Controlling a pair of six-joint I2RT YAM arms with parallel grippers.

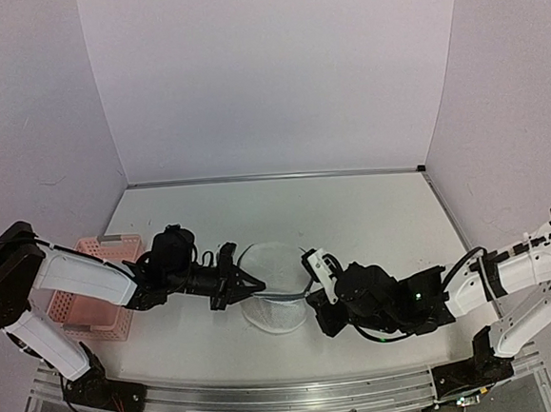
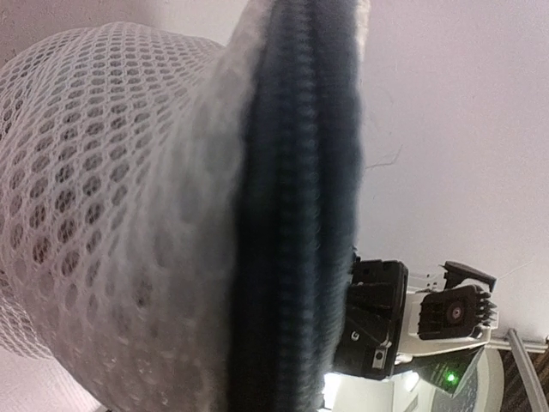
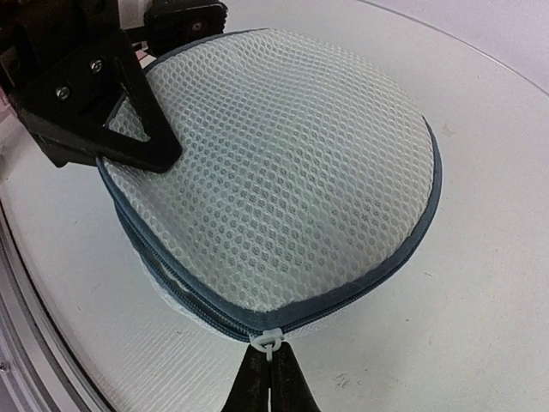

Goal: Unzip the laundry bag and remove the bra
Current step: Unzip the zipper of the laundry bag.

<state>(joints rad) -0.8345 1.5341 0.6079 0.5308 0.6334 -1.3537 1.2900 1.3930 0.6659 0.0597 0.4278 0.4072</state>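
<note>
The laundry bag is a low white mesh cylinder with a dark blue zip rim, held tilted above mid-table. My right gripper is shut on the white zip pull at the bag's near edge, and in the top view the right gripper sits at the bag's right side. At the bag's left side my left gripper is shut on the rim, one black finger lying over the lid edge. The left wrist view is filled by mesh and rim. The bra is hidden.
A pink lattice basket stands at the left edge of the table beside the left arm. White walls enclose the table at the back and sides. The right arm's black wrist block shows beyond the bag rim.
</note>
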